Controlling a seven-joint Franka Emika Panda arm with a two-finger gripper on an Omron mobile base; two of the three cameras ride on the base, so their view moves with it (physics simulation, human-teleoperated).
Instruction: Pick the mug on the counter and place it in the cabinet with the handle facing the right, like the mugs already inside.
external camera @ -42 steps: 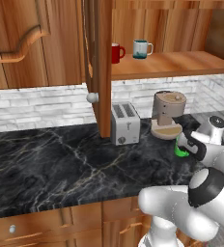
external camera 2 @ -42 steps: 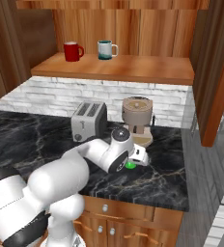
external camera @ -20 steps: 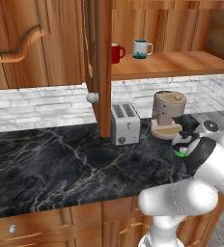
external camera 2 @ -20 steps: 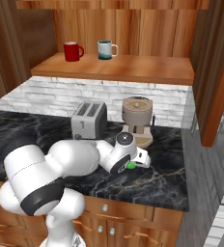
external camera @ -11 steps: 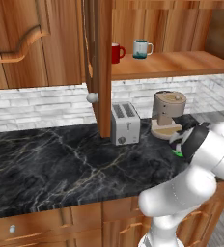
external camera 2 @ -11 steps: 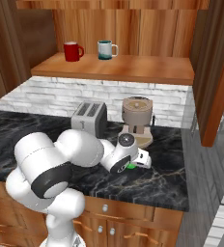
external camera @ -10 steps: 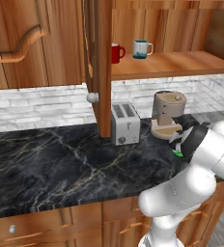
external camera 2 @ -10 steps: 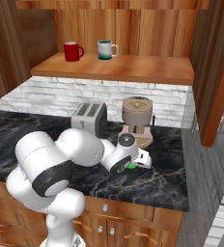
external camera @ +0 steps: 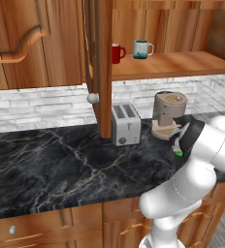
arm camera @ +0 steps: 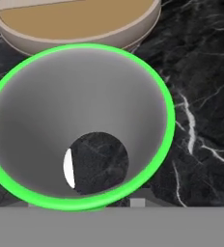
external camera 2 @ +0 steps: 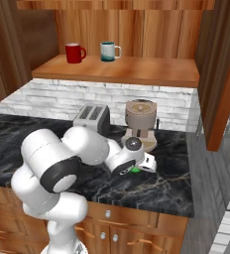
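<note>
right now your gripper (external camera 2: 145, 165) hangs low over the green mug (arm camera: 80, 125) on the counter (external camera: 61, 164) just beside the coffee machine (external camera 2: 141, 121), and you cannot tell whether its jaws grip the rim.

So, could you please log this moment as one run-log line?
phase: grasping | gripper: down over green mug, grip unclear | mug: on counter, beside coffee machine | cabinet: open, red and teal mugs inside
</note>
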